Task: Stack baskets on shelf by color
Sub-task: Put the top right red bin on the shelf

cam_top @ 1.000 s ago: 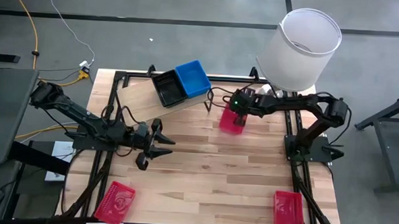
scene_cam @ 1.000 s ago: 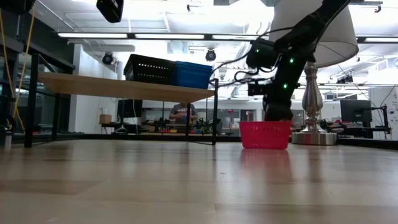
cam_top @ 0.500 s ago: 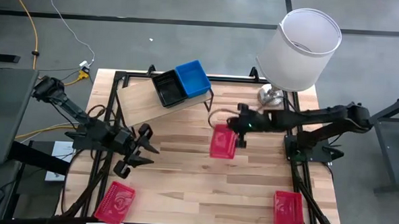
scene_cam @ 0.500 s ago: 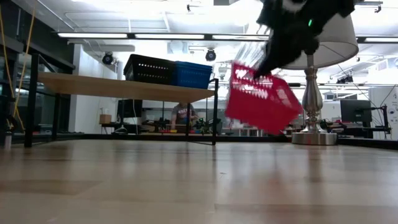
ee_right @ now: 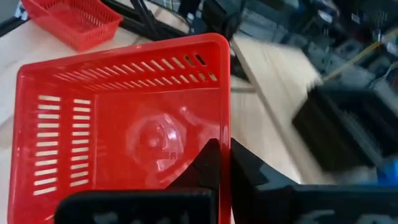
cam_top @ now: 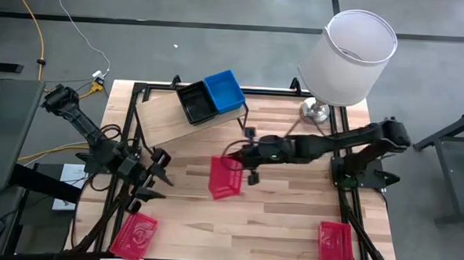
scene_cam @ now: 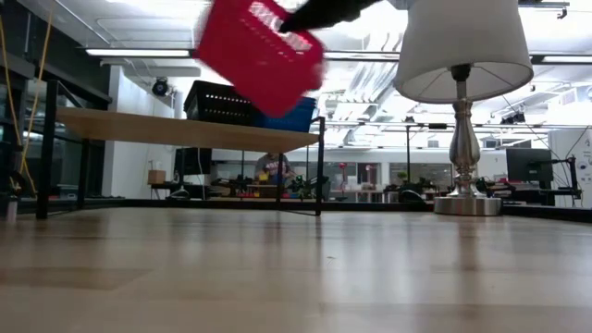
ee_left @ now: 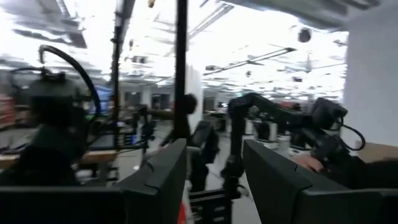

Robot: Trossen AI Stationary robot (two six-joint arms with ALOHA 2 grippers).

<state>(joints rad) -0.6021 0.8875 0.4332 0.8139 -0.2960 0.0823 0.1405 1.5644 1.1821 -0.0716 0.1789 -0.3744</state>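
Note:
My right gripper [cam_top: 248, 167] is shut on a red basket [cam_top: 224, 178] above the middle of the table; the low view shows this basket [scene_cam: 259, 54] high up and tilted. A black basket [cam_top: 194, 102] and a blue basket [cam_top: 223, 91] stand side by side on the wooden shelf [cam_top: 170, 121] at the far side. Two more red baskets lie flat on the table, one at the near left corner [cam_top: 133, 235] and one at the near right corner [cam_top: 334, 244]. My left gripper [cam_top: 156, 176] hangs open near the table's left side, close to the near left basket. My right gripper holds the red basket by one side wall [ee_right: 225, 134]. One finger [ee_right: 208, 163] is inside the basket and the other [ee_right: 252, 177] is outside. The arm comes at it from the table's right. The basket [scene_cam: 259, 54] is lifted clear and tilted.
A lamp with a white shade [cam_top: 349, 57] and a silver foot [cam_top: 315, 112] stands at the far right corner. The shelf's black frame [cam_top: 244, 119] stands beside the left arm. Bare tabletop [cam_top: 275, 218] lies between the two near red baskets.
My right gripper has lifted the red basket off the table beside the lamp and carried it up and toward the table's left and near side, tipping it on the way. My left gripper has moved toward the near left corner.

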